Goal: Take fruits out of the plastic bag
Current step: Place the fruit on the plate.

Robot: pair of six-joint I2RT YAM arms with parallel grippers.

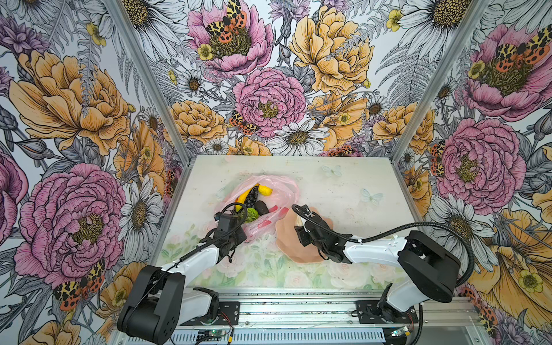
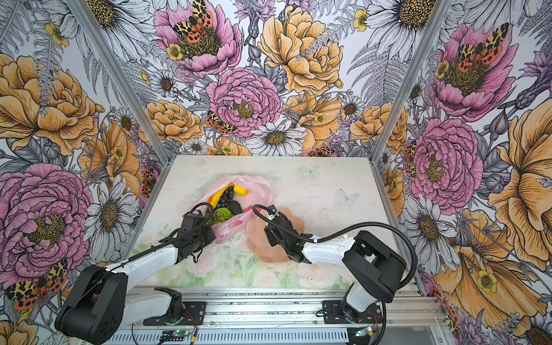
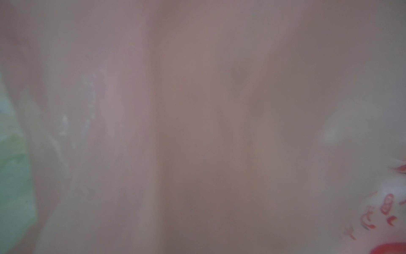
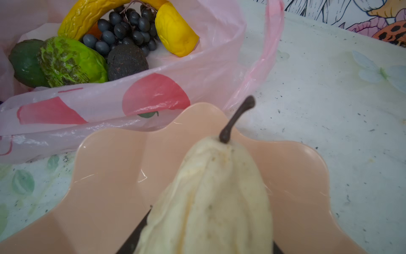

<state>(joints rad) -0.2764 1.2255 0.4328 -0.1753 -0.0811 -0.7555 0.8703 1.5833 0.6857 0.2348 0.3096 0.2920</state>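
Pear (image 4: 211, 187), stem pointing away, is hanging in grasping right claw (image 4: 206, 244) over dish (image 4: 109, 176); left claw (image 1: 242, 236) is clenching plastic bag (image 1: 283, 191).

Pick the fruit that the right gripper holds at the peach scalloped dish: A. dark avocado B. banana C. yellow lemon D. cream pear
D: the right wrist view shows the cream pear clamped in the right gripper over the dish; lemon, avocado and banana lie in the pink bag.

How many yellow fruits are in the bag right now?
2: the banana curving round the grapes, and the lemon on the grapes' other side. Others may hide under the bag.
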